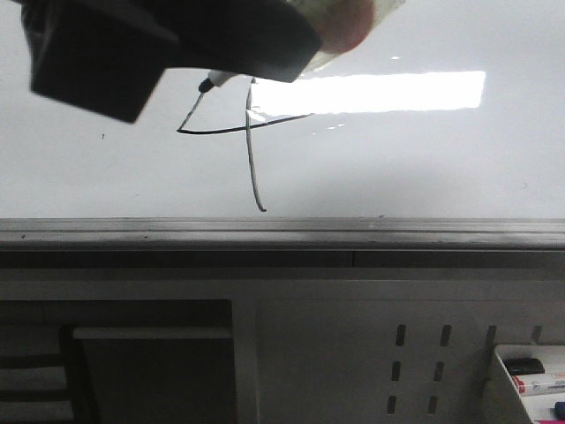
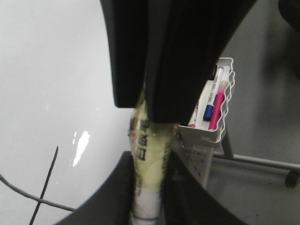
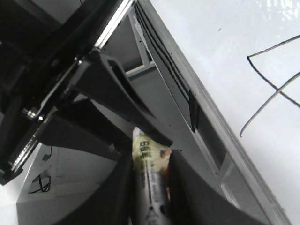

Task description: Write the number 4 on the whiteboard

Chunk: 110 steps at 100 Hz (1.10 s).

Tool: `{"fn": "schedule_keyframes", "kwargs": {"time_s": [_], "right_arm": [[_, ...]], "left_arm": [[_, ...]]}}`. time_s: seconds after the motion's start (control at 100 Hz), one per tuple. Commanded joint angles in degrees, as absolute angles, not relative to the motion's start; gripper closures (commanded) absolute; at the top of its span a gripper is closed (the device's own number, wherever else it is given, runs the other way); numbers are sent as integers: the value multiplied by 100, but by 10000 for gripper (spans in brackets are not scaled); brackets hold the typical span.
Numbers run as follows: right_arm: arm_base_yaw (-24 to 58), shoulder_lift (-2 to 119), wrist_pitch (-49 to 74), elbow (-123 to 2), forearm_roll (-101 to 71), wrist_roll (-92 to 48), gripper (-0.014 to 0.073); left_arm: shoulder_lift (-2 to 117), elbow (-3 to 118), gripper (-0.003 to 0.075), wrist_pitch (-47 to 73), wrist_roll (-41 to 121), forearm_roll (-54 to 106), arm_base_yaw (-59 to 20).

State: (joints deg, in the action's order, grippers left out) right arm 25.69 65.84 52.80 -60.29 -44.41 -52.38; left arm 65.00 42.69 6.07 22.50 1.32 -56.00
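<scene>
The number 4 (image 1: 254, 168) sits on the whiteboard (image 1: 424, 168) left of centre. Its long stroke ends just above the lower rail (image 1: 282, 231) and its crossbar runs into the glare (image 1: 388, 91). The left pincer (image 2: 147, 187) is clamped on a taped marker (image 2: 149, 154), and the right pincer (image 3: 150, 187) is likewise closed around the same marker (image 3: 151, 164). In the front view a marker tip hovers at the top of the slanted stroke. The figure looks complete, so the tip should pull straight back off the board without dragging sideways, which would leave a stray line or smear the ink.
</scene>
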Motion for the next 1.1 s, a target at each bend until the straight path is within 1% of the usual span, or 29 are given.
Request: {"fn": "schedule_keyframes", "kwargs": {"time_s": [0.0,0.11,0.18,0.33,0.46,0.57,0.69,0.85,1.09], "right_arm": [[2546,6481,5098,-6210,-4563,-5154,375],[2356,6377,4992,-6210,-4563,-4979,238],[2143,6246,4889,-6210,-4563,-4859,202],[1665,5872,4830,-6197,-4563,-4651,209],[1536,5486,4703,-6017,-4563,-4536,209],[1536,5139,4366,-5688,-4571,-4428,209],[1536,4852,4111,-5329,-4576,-4353,209],[1536,4673,4068,-5026,-4585,-4323,209],[1536,4673,4039,-4890,-4612,-4303,209]], "left_arm": [[6263,4473,741,179,2035,478,-5401],[6036,4452,741,234,2035,837,-5023],[5845,4385,741,244,2031,1072,-4736],[5381,4075,741,0,2021,1950,-4142],[5096,3657,741,-885,2009,3331,-3713],[5112,3377,741,-1718,2009,4349,-3608],[5355,3358,741,-2050,2009,4408,-3608],[5879,3369,741,-2541,1983,4541,-3594],[6752,3637,741,-2620,1983,4490,-3594]]}}
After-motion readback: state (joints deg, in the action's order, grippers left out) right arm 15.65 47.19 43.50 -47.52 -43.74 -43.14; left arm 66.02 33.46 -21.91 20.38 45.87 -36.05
